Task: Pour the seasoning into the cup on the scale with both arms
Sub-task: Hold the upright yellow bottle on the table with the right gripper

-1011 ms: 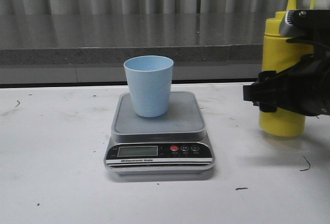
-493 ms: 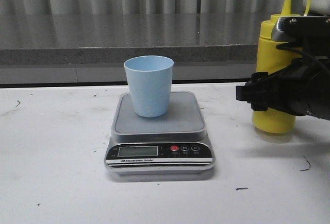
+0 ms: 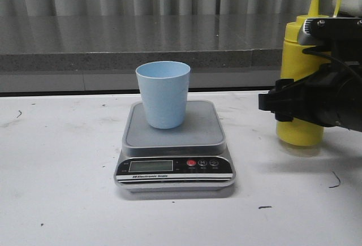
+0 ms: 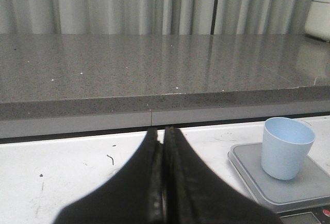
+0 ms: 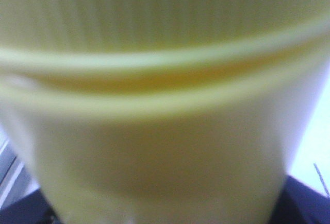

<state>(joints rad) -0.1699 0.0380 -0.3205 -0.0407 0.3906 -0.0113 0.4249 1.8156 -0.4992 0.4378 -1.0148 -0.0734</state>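
Observation:
The pale blue cup (image 3: 163, 93) stands upright on the grey platform of the scale (image 3: 198, 130), mid-table. To its right the yellow seasoning bottle (image 3: 298, 48) is upright, nozzle up with its cap hanging off the tether. My right gripper (image 3: 289, 104) is shut on the bottle's middle, and its base looks just off the table. In the right wrist view the bottle (image 5: 165, 105) fills the frame, blurred. My left gripper (image 4: 163, 132) is shut and empty, left of the cup (image 4: 286, 147) and the scale (image 4: 289, 193). It is out of the front view.
A grey stone ledge (image 3: 113, 42) runs behind the white table (image 3: 62, 189), with a curtain behind it. A white object (image 4: 319, 20) sits on the ledge at the far right. A few small dark marks dot the tabletop.
My right gripper has carried the seasoning bottle left toward the scale over the last second; in the last half second it barely moved. The cup and scale have stayed put.

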